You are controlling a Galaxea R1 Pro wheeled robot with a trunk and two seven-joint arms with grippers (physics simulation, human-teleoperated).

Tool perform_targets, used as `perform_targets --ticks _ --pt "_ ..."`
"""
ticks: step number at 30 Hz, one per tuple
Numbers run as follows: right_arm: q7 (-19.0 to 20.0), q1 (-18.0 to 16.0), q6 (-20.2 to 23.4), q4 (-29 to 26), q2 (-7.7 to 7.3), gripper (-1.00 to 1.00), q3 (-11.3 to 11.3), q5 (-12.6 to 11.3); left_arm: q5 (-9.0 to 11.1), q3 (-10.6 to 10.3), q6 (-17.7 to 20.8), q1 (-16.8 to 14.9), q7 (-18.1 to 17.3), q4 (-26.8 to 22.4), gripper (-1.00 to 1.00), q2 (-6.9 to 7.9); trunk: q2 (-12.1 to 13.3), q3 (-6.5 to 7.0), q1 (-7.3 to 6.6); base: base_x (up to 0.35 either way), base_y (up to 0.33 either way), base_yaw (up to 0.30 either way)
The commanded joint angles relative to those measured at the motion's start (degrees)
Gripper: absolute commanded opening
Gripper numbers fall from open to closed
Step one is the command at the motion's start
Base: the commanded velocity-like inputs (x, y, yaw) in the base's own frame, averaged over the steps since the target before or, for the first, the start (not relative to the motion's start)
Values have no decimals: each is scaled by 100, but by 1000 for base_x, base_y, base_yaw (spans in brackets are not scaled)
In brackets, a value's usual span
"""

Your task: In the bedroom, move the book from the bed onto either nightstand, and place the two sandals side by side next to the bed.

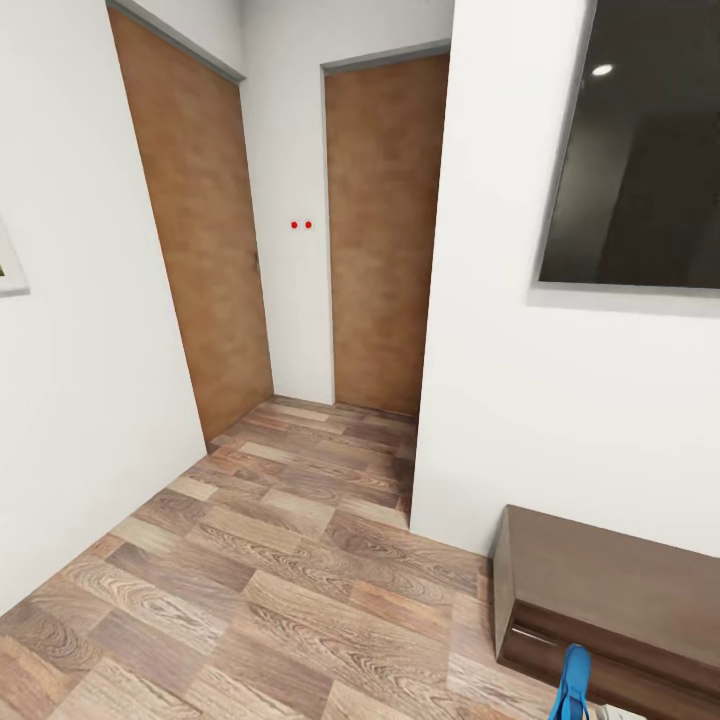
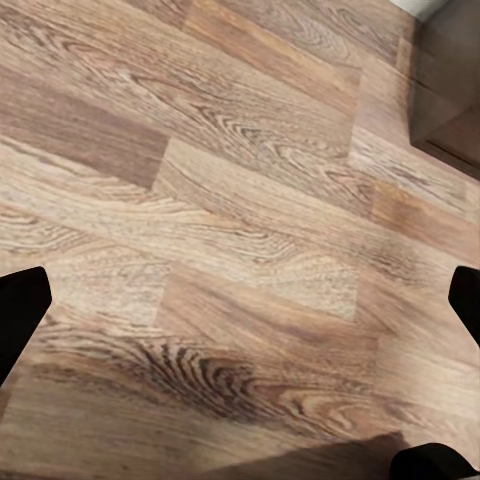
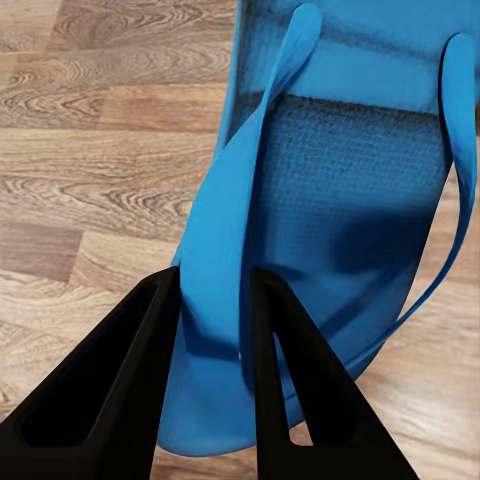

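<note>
Right gripper (image 3: pixel 215 300) is clamped on one blue sandal (image 3: pixel 340 200) strap, left gripper (image 2: pixel 240 300) spread wide and empty, so nothing's placed yet.

One blue sandal (image 3: pixel 330 230), two brown doors (image 1: pixel 205 220), one dark bench (image 1: pixel 610 590)

Right gripper (image 3: pixel 215 300) clamps a sandal (image 3: pixel 340 200); left gripper (image 2: pixel 240 300) apparently spread wide.

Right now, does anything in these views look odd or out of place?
One thing: a blue sandal hangs in the air above the wood floor, pinched by its strap between the fingers of the right gripper. In the head view its tip shows in front of a dark low bench. Nothing looks spilled or damaged.
</note>
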Motion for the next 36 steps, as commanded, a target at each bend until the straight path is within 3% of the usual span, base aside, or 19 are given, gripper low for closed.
perform_targets --ticks 1,15,36 --pt "25 -4 -20 6 -1 -100 47 -46 48 2 14 -3 -25 3 100 1 -3 -6 0 48 0 0" --pt "33 -4 -20 6 -1 -100 46 -50 48 2 7 -3 -12 10 100 2 -3 -6 0 204 0 0" --pt "33 -4 -20 6 -1 -100 46 -48 50 2 6 -3 -16 10 100 2 -3 -6 0 308 -59 0"
